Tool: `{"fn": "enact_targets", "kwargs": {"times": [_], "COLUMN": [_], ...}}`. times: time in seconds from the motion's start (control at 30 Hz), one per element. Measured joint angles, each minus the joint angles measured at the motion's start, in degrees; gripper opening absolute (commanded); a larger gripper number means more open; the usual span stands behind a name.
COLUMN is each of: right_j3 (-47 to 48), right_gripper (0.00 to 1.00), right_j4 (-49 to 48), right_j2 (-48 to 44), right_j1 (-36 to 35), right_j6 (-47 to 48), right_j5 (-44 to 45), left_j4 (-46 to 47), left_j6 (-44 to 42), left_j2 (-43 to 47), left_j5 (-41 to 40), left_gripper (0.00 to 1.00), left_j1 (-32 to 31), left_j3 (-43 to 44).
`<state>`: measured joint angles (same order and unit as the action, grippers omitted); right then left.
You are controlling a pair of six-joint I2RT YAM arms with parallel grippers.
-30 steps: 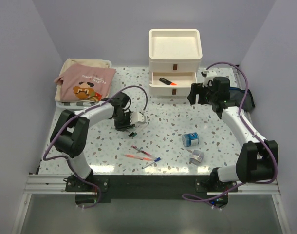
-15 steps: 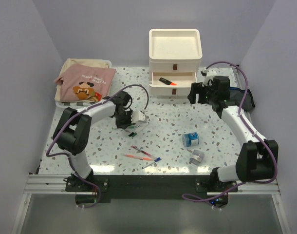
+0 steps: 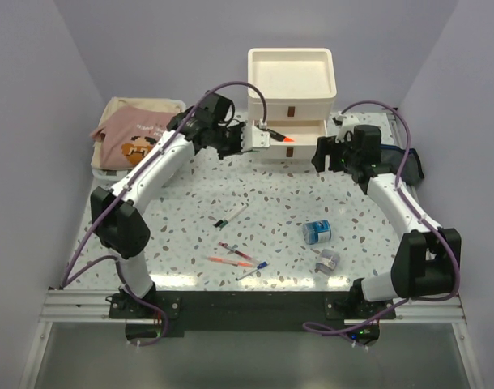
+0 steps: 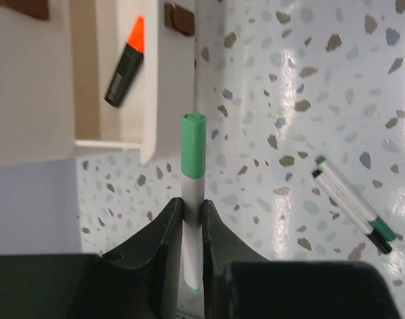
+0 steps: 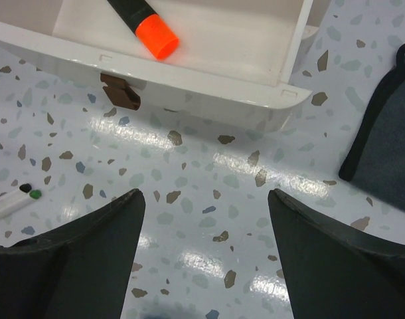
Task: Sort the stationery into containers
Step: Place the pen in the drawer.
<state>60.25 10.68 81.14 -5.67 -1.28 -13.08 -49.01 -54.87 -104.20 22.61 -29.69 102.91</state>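
Up at the back of the counter, just before the open drawer of the cream drawer unit: gripping a green-capped marker with the left end effector, clamped on the white barrel right below the cap, cap end poking out ahead of the fingertips. Close beside the drawer's front wall, though hard to call as over the inside or just short of it. Inside the drawer, only an orange-capped marker, lying loose.

Off near the drawer's right front corner, hovering with the right end effector spread wide and empty over bare counter, the navy pouch close at its side.

Out on the counter, waiting: two more markers side by side, thin pens nearer the bases, a blue roll and a grey roll.

Probably light, rigid and smooth to handle: no give under the pinch, yet round plastic, so apt to swivel or slide between flat pads. Best taken across the barrel, never on the cap, with a modest squeeze. Worth lowering close to the drawer floor before letting go, to avoid a bounce off the thin wall.
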Motion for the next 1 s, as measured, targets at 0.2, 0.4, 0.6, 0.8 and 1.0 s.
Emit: {"fn": "enact_targets", "kwargs": {"times": [0.2, 0.4, 0.6, 0.8, 1.0], "right_j3": [0.1, 0.1, 0.0, 0.1, 0.1], "right_gripper": [0.79, 0.84, 0.86, 0.87, 0.87], "right_j4": [0.0, 0.0, -0.1, 0.2, 0.5], "right_j2": [0.6, 0.6, 0.5, 0.5, 0.5], "right_j1": [0.0, 0.0, 0.0, 0.0, 0.0], "right_j6": [0.0, 0.0, -0.4, -0.5, -0.4], "right_j5": [0.0, 0.1, 2.0, 3.1, 3.3], "left_j4": [4.6, 12.7, 24.5, 32.4, 35.3], "left_j6": [1.4, 1.8, 3.3, 4.4, 4.3], "left_j2": [-1.6, -6.4, -10.3, -17.0, -22.0], "left_j5": [0.0, -1.0, -2.5, -3.7, -5.4], "left_gripper": [0.0, 0.0, 0.0, 0.0, 0.27], "left_j1": [-5.1, -7.2, -7.6, -7.6, -7.6], "left_j3": [6.1, 9.4, 7.4, 8.6, 9.9]}}
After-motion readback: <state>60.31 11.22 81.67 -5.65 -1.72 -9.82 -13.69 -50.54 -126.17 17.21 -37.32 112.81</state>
